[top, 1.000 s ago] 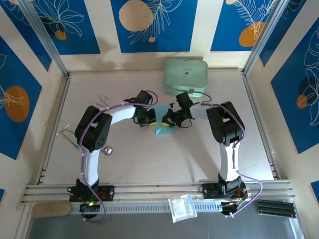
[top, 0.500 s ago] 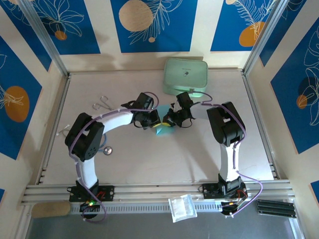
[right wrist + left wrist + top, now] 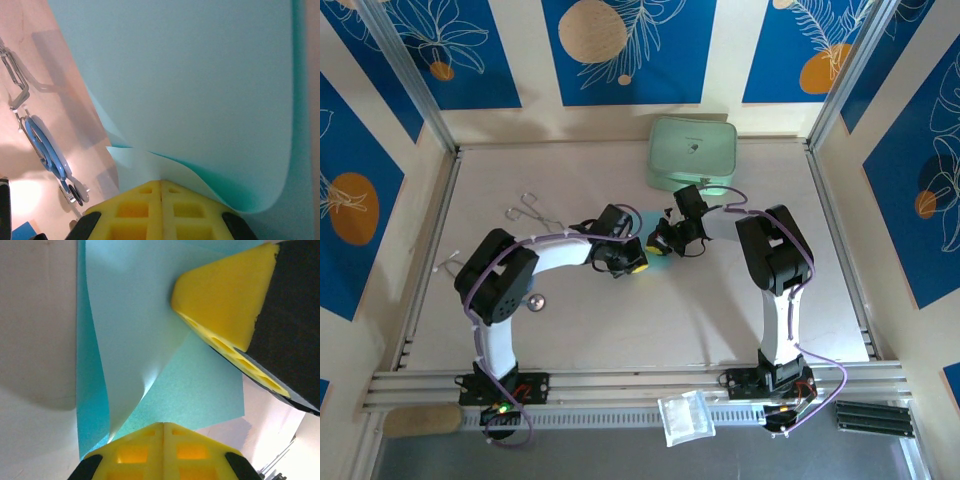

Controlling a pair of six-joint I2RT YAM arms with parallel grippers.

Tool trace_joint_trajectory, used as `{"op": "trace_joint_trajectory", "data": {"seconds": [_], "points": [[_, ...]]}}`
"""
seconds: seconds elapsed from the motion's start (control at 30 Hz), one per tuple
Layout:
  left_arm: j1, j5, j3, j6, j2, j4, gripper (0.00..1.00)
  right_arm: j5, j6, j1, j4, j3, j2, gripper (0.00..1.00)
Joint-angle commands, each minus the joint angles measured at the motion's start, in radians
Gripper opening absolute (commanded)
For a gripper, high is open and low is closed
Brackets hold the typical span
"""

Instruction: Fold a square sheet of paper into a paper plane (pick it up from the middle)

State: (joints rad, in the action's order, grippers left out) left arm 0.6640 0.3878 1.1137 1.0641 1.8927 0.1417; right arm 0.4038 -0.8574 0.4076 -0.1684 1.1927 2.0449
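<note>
Early stage: the square sheet of paper (image 3: 130, 315) lies near mid-table (image 3: 620, 330) under the left claw (image 3: 162, 426) and right claw (image 3: 161, 182), both shut, loosely curved with no crisp crease visible, so the dart folds appear to remain.

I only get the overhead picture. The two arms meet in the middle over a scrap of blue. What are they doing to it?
Observer: The left wrist camera shows the left tool shut and empty over the edge of the blue paper.
Operator: And the other arm?
Observer: Its own camera shows the right tool shut on the paper.
Operator: Is the paper lying flat?
Observer: No. It bends in a curve between them, with a pale layer lapping over a deeper blue one.
</note>
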Motion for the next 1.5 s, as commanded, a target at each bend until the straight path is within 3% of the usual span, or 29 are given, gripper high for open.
{"op": "trace_joint_trajectory", "data": {"seconds": [0.0,0.3,1.23,1.47], "points": [[0.0,-0.031,0.036,-0.032,0.021,0.008,0.06,-0.072,-0.014,0.005,-0.119,-0.025,0.031,0.0],[-0.012,-0.084,0.069,-0.067,0.038,0.03,0.07,-0.071,-0.011,0.0,-0.125,-0.023,0.037,0.0],[-0.023,-0.105,0.005,-0.157,0.066,0.057,0.05,-0.077,-0.009,-0.01,-0.146,-0.015,0.047,0.0],[-0.029,-0.092,-0.042,-0.257,0.053,0.106,0.03,-0.08,0.002,-0.014,-0.158,-0.014,0.049,0.0]]}}
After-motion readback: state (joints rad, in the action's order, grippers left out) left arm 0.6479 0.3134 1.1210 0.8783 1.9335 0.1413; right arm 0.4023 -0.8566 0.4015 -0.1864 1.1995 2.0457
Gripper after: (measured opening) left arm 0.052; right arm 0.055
